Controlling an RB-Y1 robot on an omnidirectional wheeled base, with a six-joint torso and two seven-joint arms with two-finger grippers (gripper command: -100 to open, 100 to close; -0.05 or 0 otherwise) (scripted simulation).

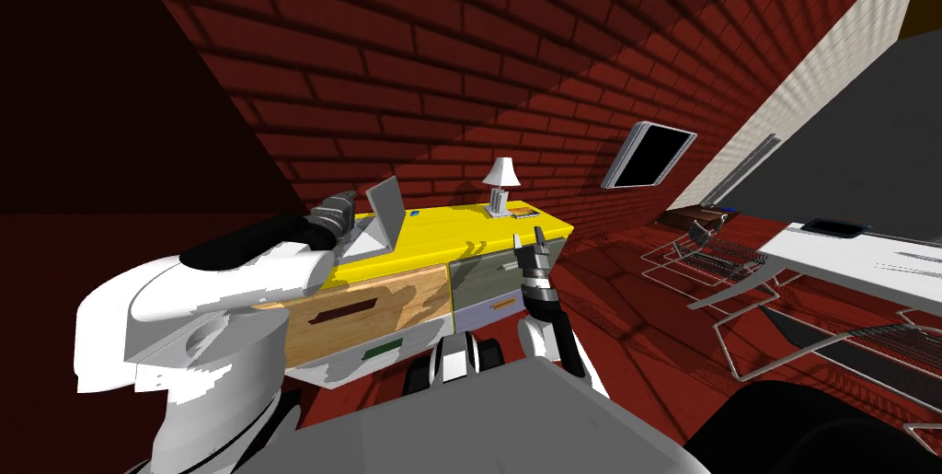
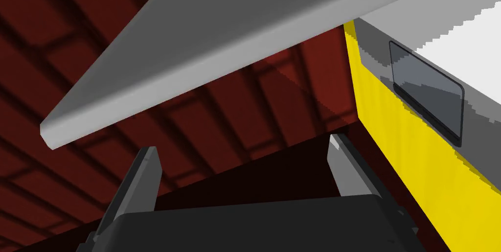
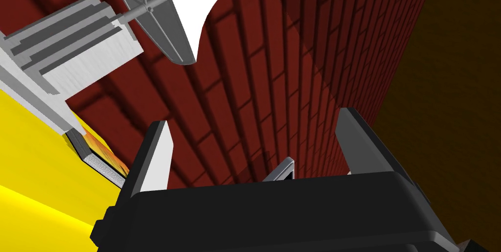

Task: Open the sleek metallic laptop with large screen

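Laptop (image 1: 384,215): left end of the yellow top (image 1: 460,229), lid (image 2: 220,43) raised steeply.
Left gripper (image 2: 242,145): fingers spread, empty, just beside the lid's free edge.
Right gripper (image 1: 529,240): fingers spread, empty, off the front right corner.
Step in hand: probably tipping the lid back; best with one finger against its edge, slowly along the hinge arc, without dragging the base.
Left wrist view: trackpad (image 2: 428,85), and the lid beyond the fingertips, not between them.
Head view: overall lid angle; lamp (image 1: 501,185) near the back right corner.

The left arm (image 1: 248,243) is covering the near left corner of the laptop (image 1: 386,211). The lamp (image 3: 166,14) is running off the right wrist view's edge. A blue item (image 1: 415,213) on the worktop (image 1: 460,229) is looking too small to name.
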